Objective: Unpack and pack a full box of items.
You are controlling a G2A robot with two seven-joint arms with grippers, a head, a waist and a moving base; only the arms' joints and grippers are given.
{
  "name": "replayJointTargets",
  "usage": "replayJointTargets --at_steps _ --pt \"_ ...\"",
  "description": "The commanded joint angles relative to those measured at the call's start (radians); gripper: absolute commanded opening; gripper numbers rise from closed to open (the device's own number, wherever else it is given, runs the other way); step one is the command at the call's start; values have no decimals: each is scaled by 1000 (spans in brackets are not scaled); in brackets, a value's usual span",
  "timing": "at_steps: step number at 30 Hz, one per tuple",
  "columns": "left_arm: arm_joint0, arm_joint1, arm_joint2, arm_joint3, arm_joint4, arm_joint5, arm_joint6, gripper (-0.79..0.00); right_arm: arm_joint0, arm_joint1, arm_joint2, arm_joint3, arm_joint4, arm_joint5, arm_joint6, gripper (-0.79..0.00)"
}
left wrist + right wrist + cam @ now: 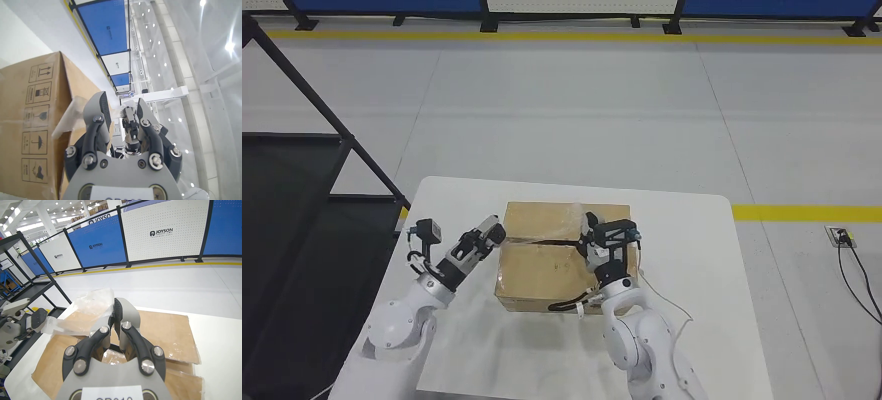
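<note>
A brown cardboard box sits mid-table, its top flaps closed and a gap showing along the seam. My right gripper is above the box's top, shut on a strip of clear packing tape peeled up from the box. The tape runs from the right gripper to the left gripper, and its far end lies against one pad. My left gripper is open at the box's upper left edge, beside a loose flap of tape.
The white table has bare room in front of and to the right of the box. A black metal rack stands just left of the table. Blue and white fence panels line the far floor.
</note>
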Motion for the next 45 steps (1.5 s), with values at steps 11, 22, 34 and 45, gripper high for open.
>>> replayJointTargets --at_steps 11,22,34,45 --pt "-64 -7 54 95 19 18 -29 -339 -9 6 -3 2 1 -1 -1 -785" --pt "-86 -11 77 131 35 29 -34 -366 -20 11 -9 -3 -2 12 -1 -563" --pt "-101 -14 86 156 33 27 -36 -388 -25 14 -10 -5 7 31 -6 -431" --pt "-107 -16 91 167 27 19 -40 -400 -45 22 15 -48 14 44 22 -394"
